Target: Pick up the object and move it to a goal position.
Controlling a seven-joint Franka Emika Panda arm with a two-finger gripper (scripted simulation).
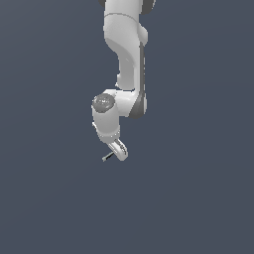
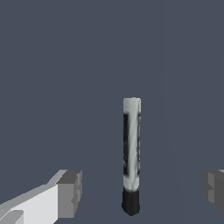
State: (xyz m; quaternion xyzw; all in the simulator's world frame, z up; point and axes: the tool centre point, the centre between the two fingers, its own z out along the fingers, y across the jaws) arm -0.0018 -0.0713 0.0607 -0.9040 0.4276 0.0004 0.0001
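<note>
The object [image 2: 131,148] is a short grey stick with a black end, lying flat on the dark floor. In the wrist view it lies between my two fingers, nearer to one finger [image 2: 70,192] than to the other [image 2: 213,186], with a gap on each side. My gripper [image 2: 141,190] is open and nothing touches the stick. In the exterior view the white arm reaches down from the top and the gripper [image 1: 118,151] sits low over the floor, with the object [image 1: 107,158] poking out as a thin dark sliver towards the exterior view's left.
A plain dark grey-blue floor [image 1: 198,198] fills both views. No other objects, containers or edges show. No goal marker is visible.
</note>
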